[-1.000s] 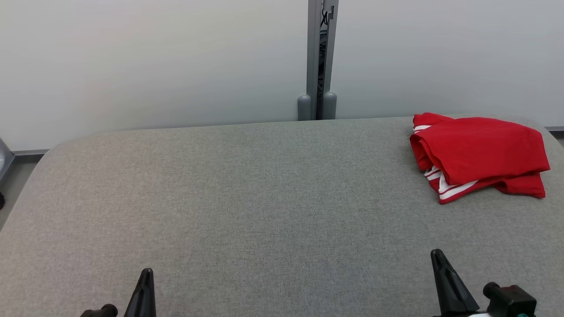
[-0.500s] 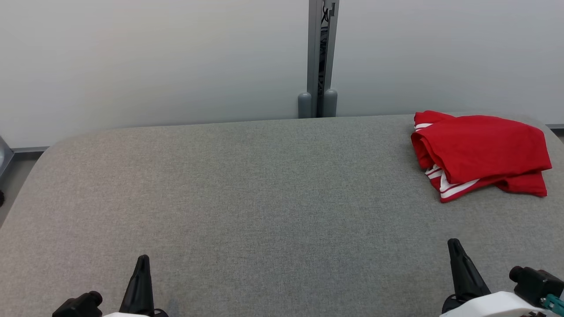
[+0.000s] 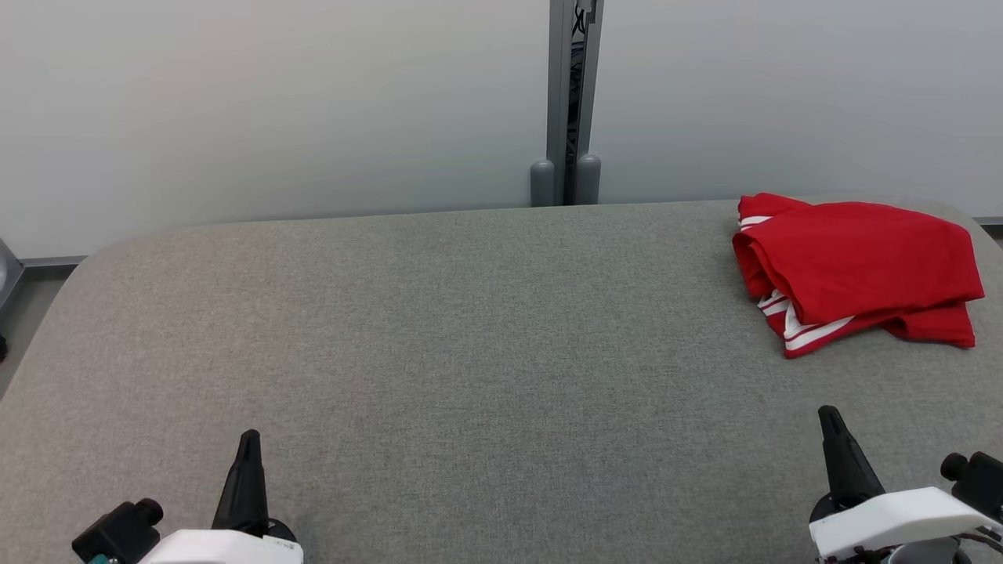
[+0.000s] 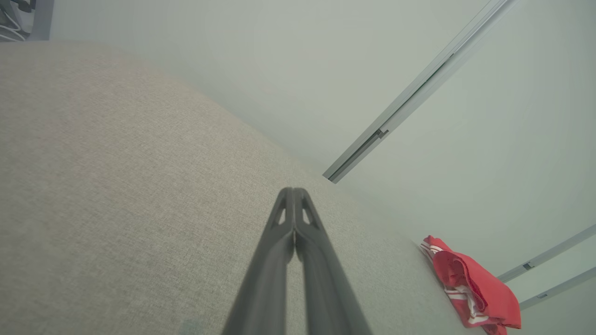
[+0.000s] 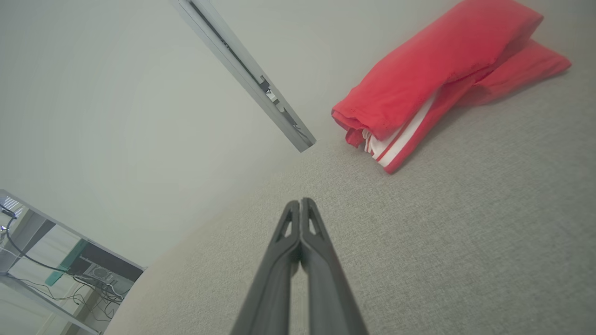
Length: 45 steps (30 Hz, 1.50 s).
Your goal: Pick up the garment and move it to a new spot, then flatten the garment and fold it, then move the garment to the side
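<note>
Now both arms have edged forward: left gripper (image 3: pixel 249 439) and right gripper (image 3: pixel 827 415) are pinched closed and carry nothing. The red garment (image 3: pixel 858 266) lies folded (loosely) at the table's (image 3: pixel 470 352) far right, so I reckon little remains.

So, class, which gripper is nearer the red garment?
Right. The right gripper is on the near side of the red garment, apart from it; the left gripper is far off across the table, to the garment's left.

red white-striped garment (image 3: pixel 858 270), folded, far right of table
</note>
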Motion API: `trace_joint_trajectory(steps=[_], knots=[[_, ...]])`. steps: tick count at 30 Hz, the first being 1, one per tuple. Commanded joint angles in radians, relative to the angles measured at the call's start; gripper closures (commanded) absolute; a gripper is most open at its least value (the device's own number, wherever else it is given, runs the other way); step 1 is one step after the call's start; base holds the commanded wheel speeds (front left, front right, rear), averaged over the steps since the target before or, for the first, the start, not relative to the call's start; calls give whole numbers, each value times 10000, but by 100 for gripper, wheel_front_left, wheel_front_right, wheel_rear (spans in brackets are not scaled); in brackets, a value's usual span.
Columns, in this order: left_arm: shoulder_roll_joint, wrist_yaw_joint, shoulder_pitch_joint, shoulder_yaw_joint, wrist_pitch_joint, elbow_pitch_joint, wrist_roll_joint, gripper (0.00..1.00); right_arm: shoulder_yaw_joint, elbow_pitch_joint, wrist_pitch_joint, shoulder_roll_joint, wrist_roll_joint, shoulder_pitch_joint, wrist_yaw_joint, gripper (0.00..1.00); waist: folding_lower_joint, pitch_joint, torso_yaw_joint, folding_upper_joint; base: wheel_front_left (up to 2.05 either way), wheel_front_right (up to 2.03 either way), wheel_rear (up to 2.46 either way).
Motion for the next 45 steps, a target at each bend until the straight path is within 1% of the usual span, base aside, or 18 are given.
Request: trace_joint_trajectory(steps=[1, 7, 18, 45], knots=[[46, -91, -382, 49, 46, -75, -358, 100, -86, -63, 112, -118, 371, -333, 1, 100, 0, 7, 1, -1, 0, 0, 0], [54, -161, -615, 61, 197, 16, -1274, 100, -309, 122, 424, -159, 1314, -579, 1, 100, 0, 46, 6, -1, 0, 0, 0], [65, -264, -967, 77, 407, 153, -2597, 100, -642, 394, 888, -196, 2651, -928, 1, 100, 0, 107, 13, -1, 0, 0, 0], [87, -456, -1632, 109, 843, 429, -5234, 100, -1372, 909, 1853, -222, 5249, -1642, 1, 100, 0, 251, 30, -1, 0, 0, 0]])
